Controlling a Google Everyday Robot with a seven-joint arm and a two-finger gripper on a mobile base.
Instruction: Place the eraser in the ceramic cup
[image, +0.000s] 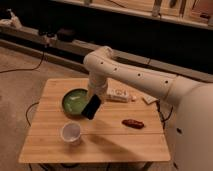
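The black eraser (91, 107) hangs tilted in my gripper (95, 98), held above the table at the right rim of the green dish (73, 102). My gripper is shut on the eraser's upper end. The white ceramic cup (71, 133) stands upright on the wooden table (110, 140), to the front left of the eraser and below it. The cup looks empty.
A small reddish-brown oblong thing (133, 123) lies right of centre. A white patterned packet (119, 96) lies behind the arm, with a small pale piece (149, 99) at the right edge. A dark shelf with cables runs behind the table.
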